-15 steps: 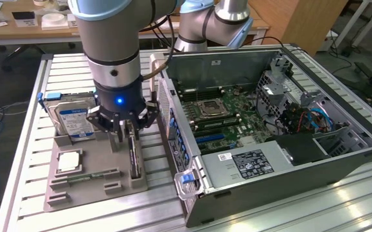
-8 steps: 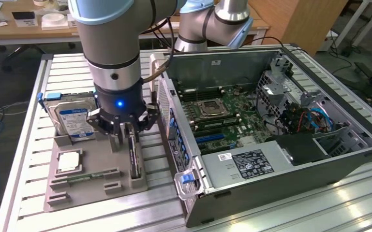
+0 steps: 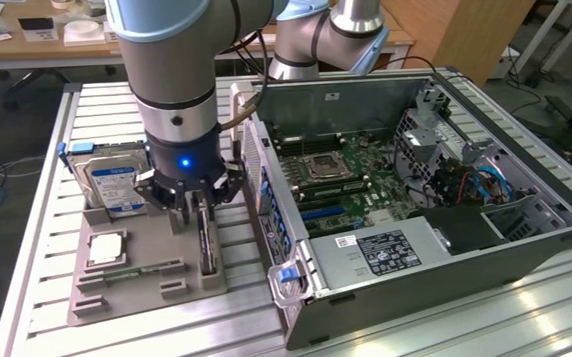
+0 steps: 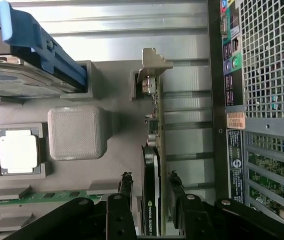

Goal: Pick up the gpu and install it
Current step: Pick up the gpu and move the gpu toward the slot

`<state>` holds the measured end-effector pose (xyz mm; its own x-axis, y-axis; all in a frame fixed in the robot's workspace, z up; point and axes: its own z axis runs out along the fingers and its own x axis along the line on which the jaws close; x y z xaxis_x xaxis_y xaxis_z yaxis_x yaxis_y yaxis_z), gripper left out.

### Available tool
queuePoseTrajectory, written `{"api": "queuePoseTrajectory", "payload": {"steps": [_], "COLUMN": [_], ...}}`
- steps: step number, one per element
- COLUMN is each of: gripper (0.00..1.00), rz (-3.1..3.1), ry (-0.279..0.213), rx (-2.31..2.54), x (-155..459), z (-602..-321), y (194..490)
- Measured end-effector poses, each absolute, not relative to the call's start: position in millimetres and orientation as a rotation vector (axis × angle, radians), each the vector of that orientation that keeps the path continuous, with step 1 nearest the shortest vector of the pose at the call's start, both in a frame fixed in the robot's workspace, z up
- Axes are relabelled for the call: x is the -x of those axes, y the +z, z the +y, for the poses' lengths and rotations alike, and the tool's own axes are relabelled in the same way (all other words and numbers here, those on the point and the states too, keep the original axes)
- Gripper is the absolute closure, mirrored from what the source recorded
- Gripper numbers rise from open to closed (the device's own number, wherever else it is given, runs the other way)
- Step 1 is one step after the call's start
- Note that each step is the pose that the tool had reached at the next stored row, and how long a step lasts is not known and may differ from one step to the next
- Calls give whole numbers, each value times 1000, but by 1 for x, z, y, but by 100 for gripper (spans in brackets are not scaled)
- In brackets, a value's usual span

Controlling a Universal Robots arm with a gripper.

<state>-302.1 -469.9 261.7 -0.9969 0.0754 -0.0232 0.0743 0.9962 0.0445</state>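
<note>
The gpu [image 3: 206, 242], a thin dark green circuit card with a black cooler and a silver metal bracket, stands on edge in a slot of the grey plastic holder tray [image 3: 137, 297]. The tray lies on the ribbed aluminium bench [image 3: 97, 104], at nine o'clock of the open black computer case [image 3: 524, 245] in the exterior view. Standing upright, the card offers both flat faces. The end effector [image 3: 194, 216] straddles it, released, with a finger on either side, likely ready to pinch.

Narrow gaps beside upright gpu [image 3: 206, 253], lower centre; hemmed by computer case [image 3: 262, 175] toward exterior view's right, hard drive [image 3: 112, 182] centre-left.
</note>
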Motion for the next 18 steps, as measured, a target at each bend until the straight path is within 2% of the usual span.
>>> {"api": "queuePoseTrajectory", "payload": {"steps": [18], "gripper": [58], "rz": [3114], "ry": [68], "rx": [-117], "x": [300], "z": [-470], "y": [252]}}
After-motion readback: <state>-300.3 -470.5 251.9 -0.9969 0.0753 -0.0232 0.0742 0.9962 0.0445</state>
